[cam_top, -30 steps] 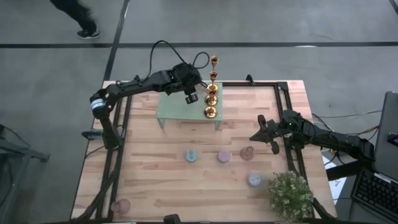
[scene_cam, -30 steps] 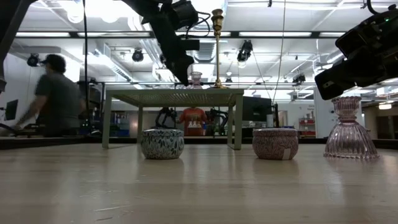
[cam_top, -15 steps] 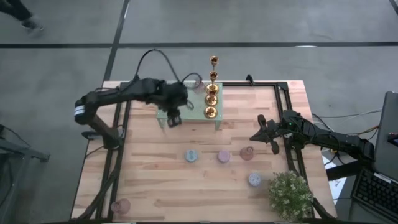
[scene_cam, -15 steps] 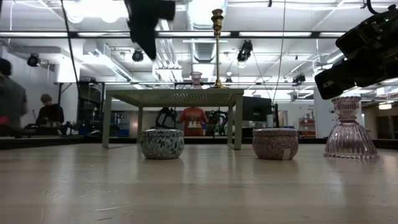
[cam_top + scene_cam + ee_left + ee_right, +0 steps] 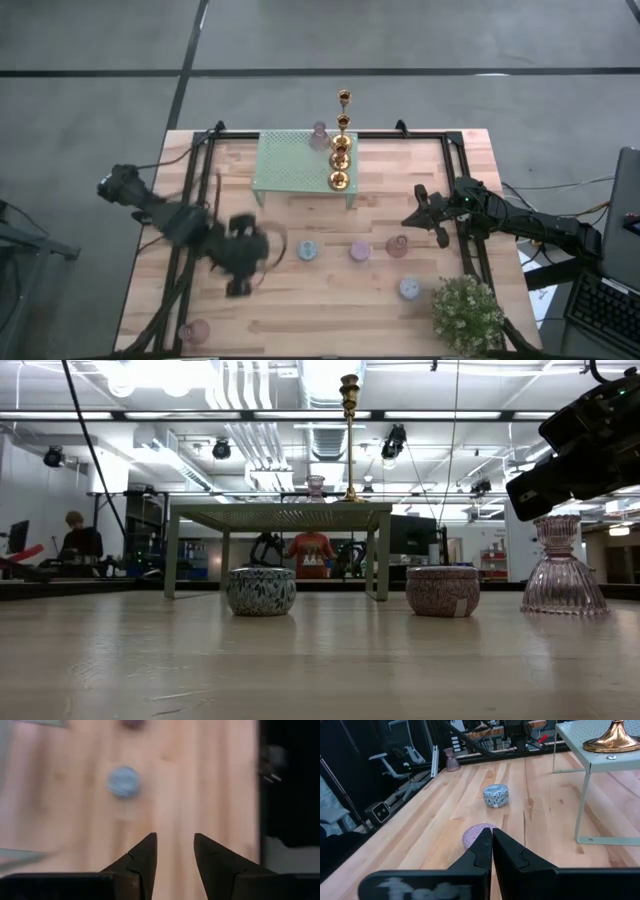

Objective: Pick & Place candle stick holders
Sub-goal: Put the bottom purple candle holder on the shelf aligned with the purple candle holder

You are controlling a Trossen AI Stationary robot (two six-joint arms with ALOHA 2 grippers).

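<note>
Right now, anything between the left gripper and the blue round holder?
No. In the high view, only bare wood separates the left gripper from the blue round holder; the left wrist view shows the same.

A mint-green perforated rack (image 5: 300, 160) stands at the far middle of the wooden desk (image 5: 300, 300). A bushy potted plant (image 5: 466, 312) sits at the near right corner. A person (image 5: 76, 536) sits in the room beyond.
</note>
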